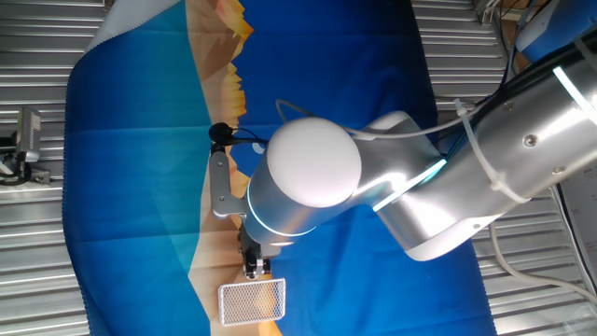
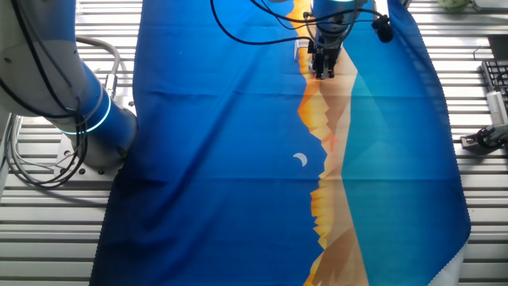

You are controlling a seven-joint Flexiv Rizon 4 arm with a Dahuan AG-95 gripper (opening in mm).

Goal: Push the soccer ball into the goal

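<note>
The goal (image 1: 252, 301), a small white-framed box with fine mesh, lies on the blue cloth at the bottom edge of one fixed view. My gripper (image 1: 254, 268) points down just beside the goal's upper rim, fingers close together with nothing visibly between them. The arm's big white wrist joint (image 1: 312, 161) covers the cloth right behind it. In the other fixed view the gripper (image 2: 324, 70) stands at the far end of the cloth on the orange printed band, and the goal is partly in sight behind the fingers there. The soccer ball is hidden in both views.
A blue cloth (image 2: 222, 143) with an orange mountain print and a white crescent (image 2: 300, 160) covers the slatted metal table (image 1: 28, 233). The arm's base (image 2: 75, 95) stands at the left with cables. A small device (image 1: 26, 140) and a keyboard (image 2: 496, 79) sit off the cloth.
</note>
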